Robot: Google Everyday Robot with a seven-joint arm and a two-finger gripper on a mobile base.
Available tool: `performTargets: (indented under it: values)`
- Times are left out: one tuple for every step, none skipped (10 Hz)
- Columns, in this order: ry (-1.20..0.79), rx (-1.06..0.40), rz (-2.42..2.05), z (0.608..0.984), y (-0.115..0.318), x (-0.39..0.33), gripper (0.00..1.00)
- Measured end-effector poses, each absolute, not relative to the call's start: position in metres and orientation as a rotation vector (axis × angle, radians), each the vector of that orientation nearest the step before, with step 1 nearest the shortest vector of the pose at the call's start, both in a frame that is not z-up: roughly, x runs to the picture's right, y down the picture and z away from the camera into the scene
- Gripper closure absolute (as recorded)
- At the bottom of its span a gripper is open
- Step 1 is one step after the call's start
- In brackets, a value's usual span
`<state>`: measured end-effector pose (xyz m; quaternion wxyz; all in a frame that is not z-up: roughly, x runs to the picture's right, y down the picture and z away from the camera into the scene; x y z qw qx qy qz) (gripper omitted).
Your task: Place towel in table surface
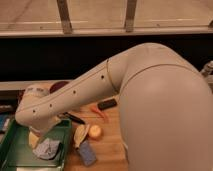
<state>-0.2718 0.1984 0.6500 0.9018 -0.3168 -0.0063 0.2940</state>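
Observation:
The towel [47, 148] is a crumpled grey-blue cloth lying in the green tray [14, 150] at the lower left. My white arm reaches from the right across the wooden table [107, 145]. Its wrist hangs over the tray's far part. The gripper [39, 132] points down just above and behind the towel, largely hidden by the wrist. A pale yellow finger of the gripper shows just left of the towel.
On the table right of the tray lie a banana [80, 134], an orange fruit [95, 131] and a blue sponge [86, 153]. Further back are a black pen [73, 118], an orange-red item [100, 113], a black block [106, 104] and a dark red bowl [60, 86].

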Motion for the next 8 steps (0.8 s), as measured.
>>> performTargets:
  values:
    - [-0.011,-0.661,0.598,0.650,0.199,-0.273,0.20]
    - [-0.008,-0.677,0.583,0.654,0.204,-0.279,0.20]
    - [-0.002,-0.695,0.571,0.660,0.211,-0.284,0.20]
    - [0.008,-0.708,0.563,0.668,0.219,-0.288,0.20]
    - [0.022,-0.719,0.548,0.679,0.227,-0.293,0.20]
    - [0.029,-0.727,0.540,0.683,0.230,-0.296,0.20]
    - [0.043,-0.736,0.532,0.688,0.233,-0.298,0.20]
    - [0.060,-0.744,0.529,0.694,0.237,-0.299,0.20]
